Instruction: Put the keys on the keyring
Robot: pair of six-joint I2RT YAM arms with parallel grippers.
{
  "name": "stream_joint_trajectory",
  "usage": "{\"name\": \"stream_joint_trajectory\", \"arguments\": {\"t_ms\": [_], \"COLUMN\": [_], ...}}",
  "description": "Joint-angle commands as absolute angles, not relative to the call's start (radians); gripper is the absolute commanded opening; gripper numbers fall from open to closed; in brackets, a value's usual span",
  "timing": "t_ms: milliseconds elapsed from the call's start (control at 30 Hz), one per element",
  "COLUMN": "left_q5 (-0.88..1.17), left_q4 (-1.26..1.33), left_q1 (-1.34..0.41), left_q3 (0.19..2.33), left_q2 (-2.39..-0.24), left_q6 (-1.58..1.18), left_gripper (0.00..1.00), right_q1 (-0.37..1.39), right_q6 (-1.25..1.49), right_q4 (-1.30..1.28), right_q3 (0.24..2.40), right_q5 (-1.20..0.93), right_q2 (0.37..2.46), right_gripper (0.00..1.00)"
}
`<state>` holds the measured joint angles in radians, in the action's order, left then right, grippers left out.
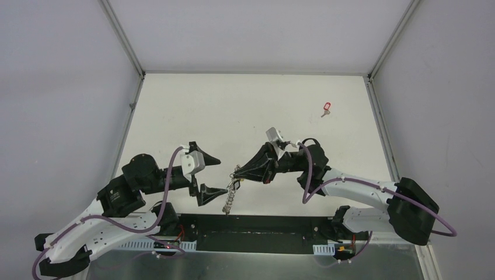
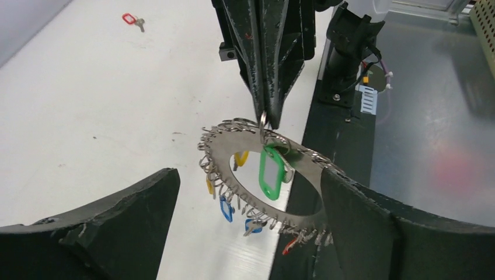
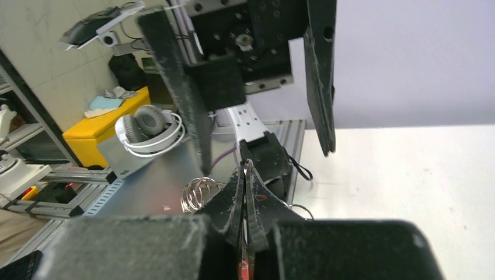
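Observation:
The keyring (image 1: 229, 198) hangs between the two grippers near the table's front edge. In the left wrist view it is a shiny metal ring (image 2: 302, 164) fringed with small silver rings. Keys with green (image 2: 272, 172), yellow, blue (image 2: 226, 208) and red tags hang from it. My right gripper (image 1: 236, 174) is shut on a small silver ring at its top edge (image 2: 264, 119), also seen in the right wrist view (image 3: 245, 172). My left gripper (image 1: 220, 175) is open, its fingers either side of the keyring, whose right edge runs behind the right finger (image 2: 373, 227). One red-tagged key (image 1: 327, 108) lies far right on the table.
A black base rail (image 1: 257, 224) runs along the near table edge, with cables beside it. Metal frame posts (image 1: 122, 35) stand at the back corners. Off the table, the right wrist view shows a yellow box (image 3: 102, 125) and white headphones (image 3: 149, 131).

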<state>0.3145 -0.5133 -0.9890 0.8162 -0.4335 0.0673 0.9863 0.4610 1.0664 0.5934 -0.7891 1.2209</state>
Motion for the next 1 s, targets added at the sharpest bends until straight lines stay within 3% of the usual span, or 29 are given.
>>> {"name": "stream_joint_trajectory", "arguments": {"t_ms": [0,167,667,833,967], "left_q5": [0.296,0.305,0.28,0.268,0.265], "left_q4": [-0.513,-0.513,-0.512,-0.5,-0.488], "left_q1": [-0.997,-0.997,-0.997,-0.997,-0.997], "left_q3": [0.876,0.896,0.9,0.887,0.874], "left_q2": [-0.49,-0.521,-0.629,-0.644,-0.645], "left_q6": [0.025,0.002,-0.055,-0.068,-0.089], "left_gripper": [0.99,0.99,0.99,0.99,0.99], "right_q1": [0.958,0.901,0.742,0.736,0.737], "right_q6": [0.413,0.332,0.084,0.048,0.034], "right_q4": [0.957,0.72,-0.048,-0.149,-0.122], "right_q3": [0.594,0.574,0.602,0.619,0.662], "right_q5": [-0.688,-0.582,-0.543,-0.464,-0.48], "right_q2": [1.14,1.044,0.719,0.743,0.882], "right_gripper": [0.0,0.0,0.0,0.0,0.0]}}
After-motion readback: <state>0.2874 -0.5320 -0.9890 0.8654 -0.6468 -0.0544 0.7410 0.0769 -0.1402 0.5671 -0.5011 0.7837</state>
